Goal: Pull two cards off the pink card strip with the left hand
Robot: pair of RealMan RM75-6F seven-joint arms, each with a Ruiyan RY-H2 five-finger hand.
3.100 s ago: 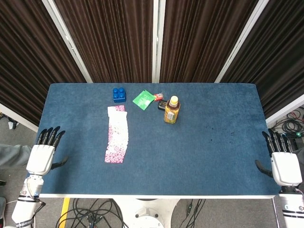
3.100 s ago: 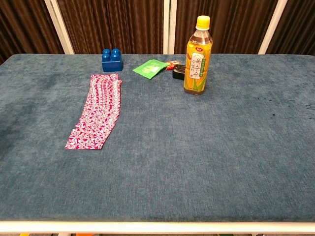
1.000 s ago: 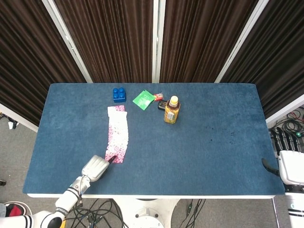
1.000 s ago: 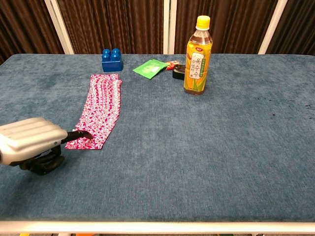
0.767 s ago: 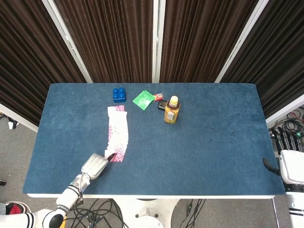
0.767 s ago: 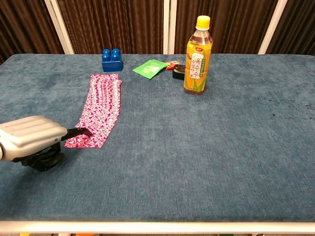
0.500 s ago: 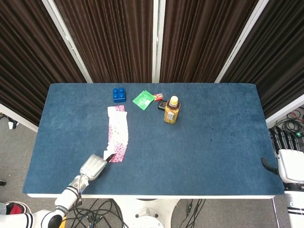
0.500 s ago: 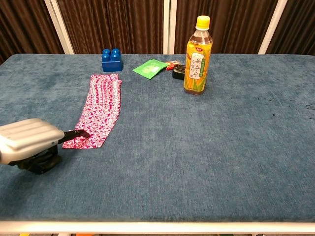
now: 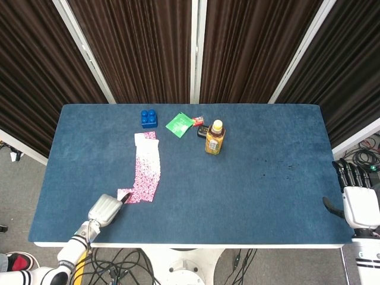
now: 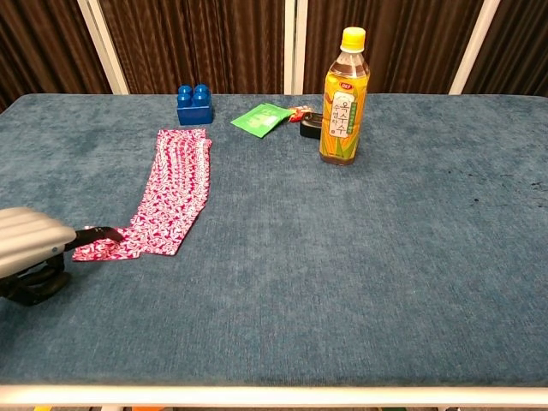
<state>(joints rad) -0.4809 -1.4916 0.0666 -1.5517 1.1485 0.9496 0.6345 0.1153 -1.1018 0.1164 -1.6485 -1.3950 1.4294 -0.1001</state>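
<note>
Silver-grey, far left and low at the near edge of the blue table (image 9: 249,196), sits the left hand (image 9: 104,208), and its dark fingertips (image 10: 92,234) are pressed down on the nearest pink card (image 10: 103,246). That card lies pulled out to the left of the pink card strip (image 9: 146,168), fanned sideways from the strip's near end yet touching it there, so the spread makes an L on the cloth. In the chest view the hand's pale back fills the left border with the thumb tucked dark beneath it, fingers drawn together onto the card's edge; whether more than one card has slid out under them cannot be told from either camera.

Moving along, the strip itself runs straight away from the near end toward the back of the table, its far end showing a pink-and-white patterned card back. Just beyond that end stands a blue toy brick (image 9: 149,118), apart from the cards. Right of the brick lies a flat green packet (image 9: 180,124), and next to it a small red item (image 9: 198,120) and a black object (image 9: 203,130), too small to identify, tucked close behind the bottle. The bottle (image 10: 344,97) stands upright, yellow cap on, amber drink inside, yellow and green label facing the chest camera.

Far right, off the table's edge, the right hand (image 9: 358,203) hangs with dark fingers straight and parted, holding nothing.
</note>
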